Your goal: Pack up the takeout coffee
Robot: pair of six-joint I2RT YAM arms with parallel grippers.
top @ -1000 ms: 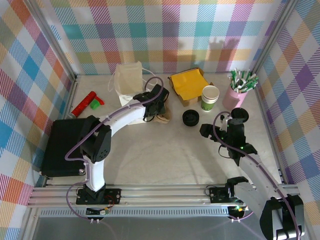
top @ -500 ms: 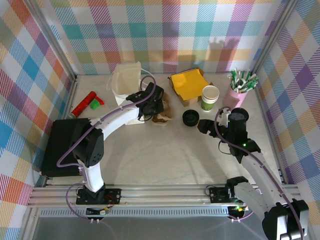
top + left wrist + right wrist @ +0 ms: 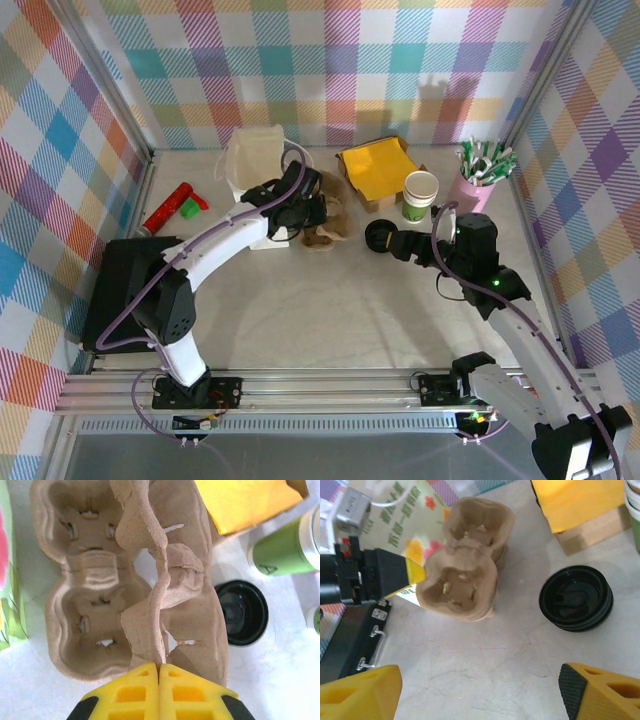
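worktop (image 3: 330, 320): task things are grouped along the far edge, around the middle and right of it.
paper bag (image 3: 255, 165): stood at the far edge, left of middle; nothing is seen packed in it.
cup carrier (image 3: 125, 580): brown pulp, found just right of the bag; both wells shown are empty; whether it is lifted or resting cannot be told.
cup (image 3: 420, 196): white and green, upright near the far edge, right of middle; no lid is fitted and it is not in the carrier.
lid (image 3: 576, 598): black, laid on the worktop just nearer than the cup, apart from it.
left gripper (image 3: 159, 667): fingers are pinched tight on the carrier's middle ridge.
right gripper (image 3: 480, 690): fingers are spread wide and nothing is held; it is hung near the lid.
done: carrier is gripped, judged as being positioned.
left: lid is to be picked up and pressed on the cup, the cup seated in a well, and probably the carrier put in the bag.
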